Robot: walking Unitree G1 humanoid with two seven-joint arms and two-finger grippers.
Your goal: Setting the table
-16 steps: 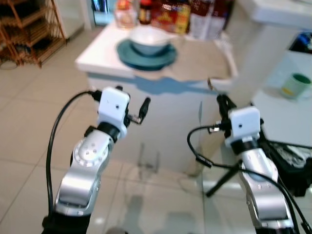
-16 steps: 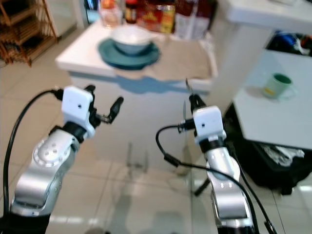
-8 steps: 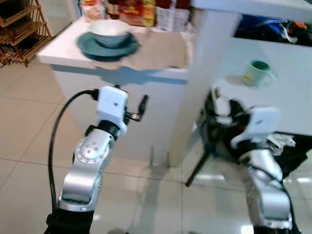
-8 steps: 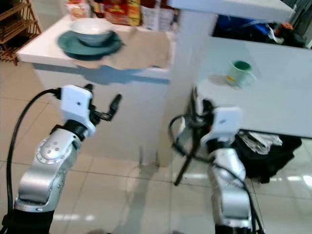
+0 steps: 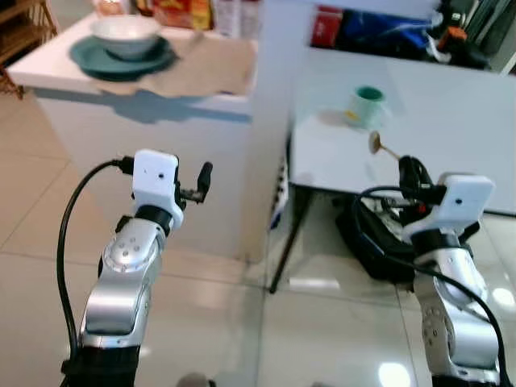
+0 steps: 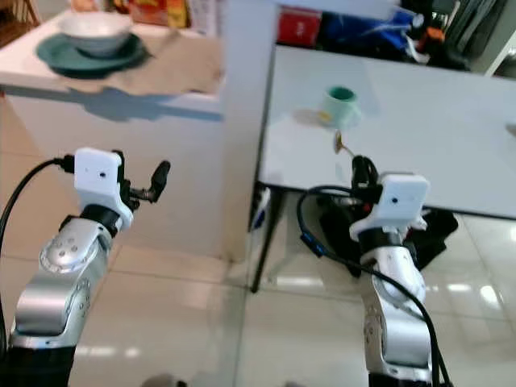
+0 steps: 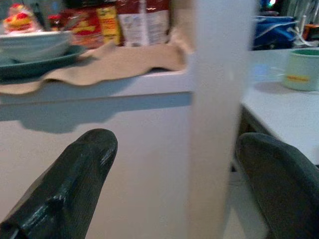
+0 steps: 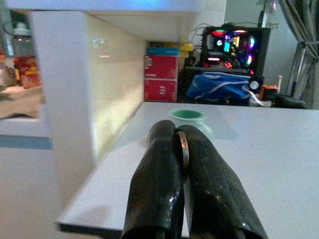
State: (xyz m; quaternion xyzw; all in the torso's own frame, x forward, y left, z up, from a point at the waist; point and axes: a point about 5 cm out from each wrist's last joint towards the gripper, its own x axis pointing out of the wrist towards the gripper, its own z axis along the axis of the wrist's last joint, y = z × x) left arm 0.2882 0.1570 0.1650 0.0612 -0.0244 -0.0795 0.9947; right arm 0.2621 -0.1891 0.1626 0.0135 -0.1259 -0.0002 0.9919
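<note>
My right gripper [image 5: 407, 169] is shut on a thin metal spoon [image 5: 377, 144] that sticks up from its fingers, held in front of the near edge of a white table [image 5: 459, 129]. In the right wrist view the spoon [image 8: 184, 149] is pinched between the two black fingers [image 8: 159, 169]. A green mug [image 5: 367, 103] stands on that table beyond the spoon. My left gripper [image 5: 190, 182] is open and holds nothing, raised before a white counter [image 5: 48, 76]. On the counter a white bowl [image 5: 125, 34] sits on a teal plate [image 5: 121, 59] beside a tan cloth [image 5: 211, 68].
A white pillar [image 5: 274, 89] stands between the counter and the table. Jars and packets [image 7: 117, 22] line the back of the counter. A black bag [image 5: 375, 242] and cables lie under the table. Red boxes and a blue bag [image 8: 219, 84] sit behind it. The floor is glossy tile.
The camera has swung right, so the counter with the bowl slid to the left and the white table with the mug now fills more of the view. My right gripper keeps the spoon.
</note>
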